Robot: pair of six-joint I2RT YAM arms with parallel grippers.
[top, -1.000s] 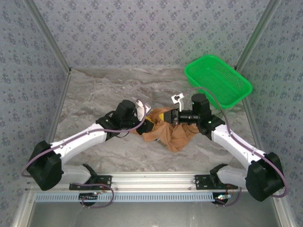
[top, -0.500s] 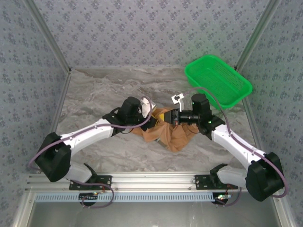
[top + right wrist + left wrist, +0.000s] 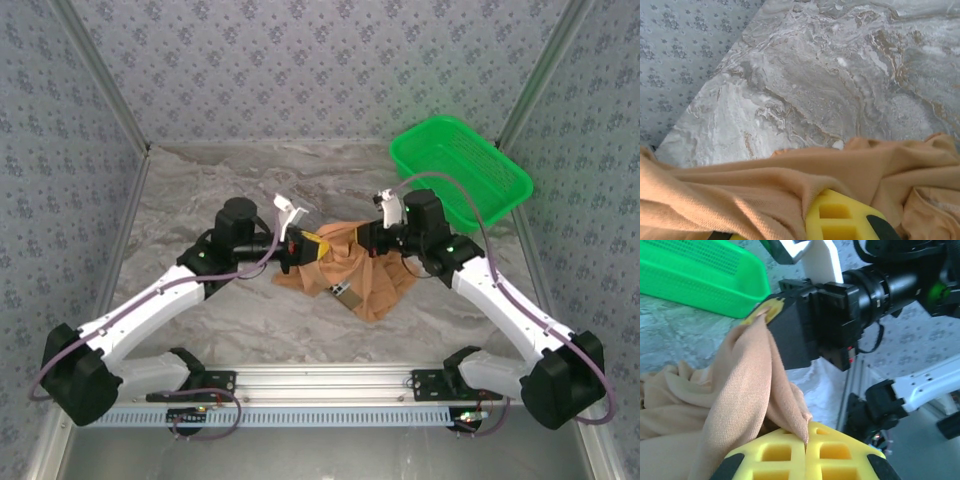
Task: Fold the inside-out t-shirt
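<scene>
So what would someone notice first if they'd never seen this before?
Probably the tan t-shirt bunched up in the middle of the table, pinched between the left gripper and the right gripper, both shut on it. After that, the bright green basket at the far right corner.

The left arm (image 3: 150, 305) and the right arm (image 3: 500, 300) look alike from here: smooth white link shells joined by chunky black joint housings, with a big black motor block at each shoulder. A dull purple cable (image 3: 57, 348) loops along each one. A small green light (image 3: 451, 244) glows near the right wrist, and a white bracket (image 3: 288, 211) juts from each wrist. The left claw (image 3: 806, 455) and right claw (image 3: 807, 225) carry yellow pads (image 3: 840, 452) moulded with square pockets and edged in black.
</scene>
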